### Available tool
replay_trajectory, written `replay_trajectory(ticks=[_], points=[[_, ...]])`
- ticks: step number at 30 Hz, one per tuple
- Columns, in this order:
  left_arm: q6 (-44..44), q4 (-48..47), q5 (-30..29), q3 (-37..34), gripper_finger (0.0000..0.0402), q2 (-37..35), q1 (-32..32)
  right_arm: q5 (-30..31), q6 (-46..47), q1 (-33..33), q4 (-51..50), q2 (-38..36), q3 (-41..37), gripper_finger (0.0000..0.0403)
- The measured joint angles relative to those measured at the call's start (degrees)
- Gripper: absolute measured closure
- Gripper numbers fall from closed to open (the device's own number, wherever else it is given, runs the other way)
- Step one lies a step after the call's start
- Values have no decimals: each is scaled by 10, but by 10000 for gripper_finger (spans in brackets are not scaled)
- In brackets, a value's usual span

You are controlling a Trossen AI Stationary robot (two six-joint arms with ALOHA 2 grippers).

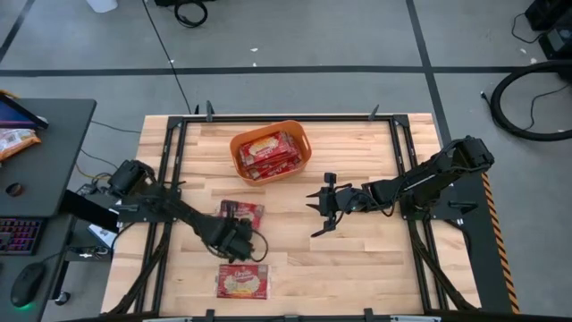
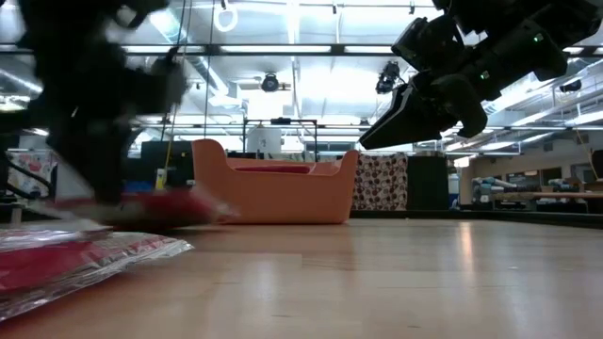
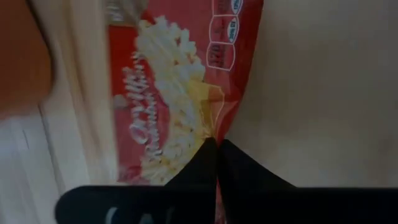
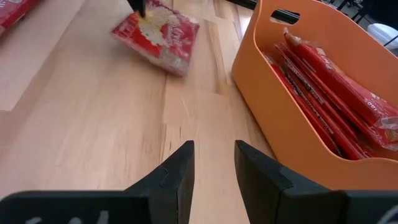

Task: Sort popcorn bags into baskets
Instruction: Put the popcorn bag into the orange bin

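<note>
The orange basket (image 1: pixel 268 152) stands at the table's far middle, with several red popcorn bags (image 4: pixel 336 93) on edge inside it. My left gripper (image 1: pixel 237 234) is near the table's centre, shut on one red popcorn bag (image 1: pixel 243 215); that bag also shows in the right wrist view (image 4: pixel 158 34). Another popcorn bag (image 1: pixel 243 280) lies flat near the table's near edge, and it shows in the low view (image 2: pixel 66 259). My right gripper (image 1: pixel 323 210) hovers open, right of centre above bare wood, touching nothing. My left gripper pinches the popcorn bag between its two fingers at the bag's near edge (image 3: pixel 214 132). The fingers (image 3: pixel 205 162) slant down at it from the table's near-left side. The held edge is raised; whether the far end (image 4: pixel 180 62) touches the wood I cannot tell.
Dark frame rails (image 1: pixel 170 179) run along the table's left and right sides. A dark desk (image 1: pixel 45 179) with an orange-red packet (image 1: pixel 13 139), keyboard and mouse stands left of the table. Bare wood (image 1: pixel 357 259) lies between the basket, the bags and the right gripper.
</note>
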Motion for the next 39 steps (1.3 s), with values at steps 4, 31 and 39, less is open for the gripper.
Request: replay_trajectory(ticks=[4,31,39], points=[[31,-6,54,66,397,-21,42,0,-2,0,0,0,0,284],[205,-36,-13,249,401,-58,409,16,0,0,-22,0,0,284],[196,-4,15,224,338,-38,466,13,-1,0,-17,0,1,284]])
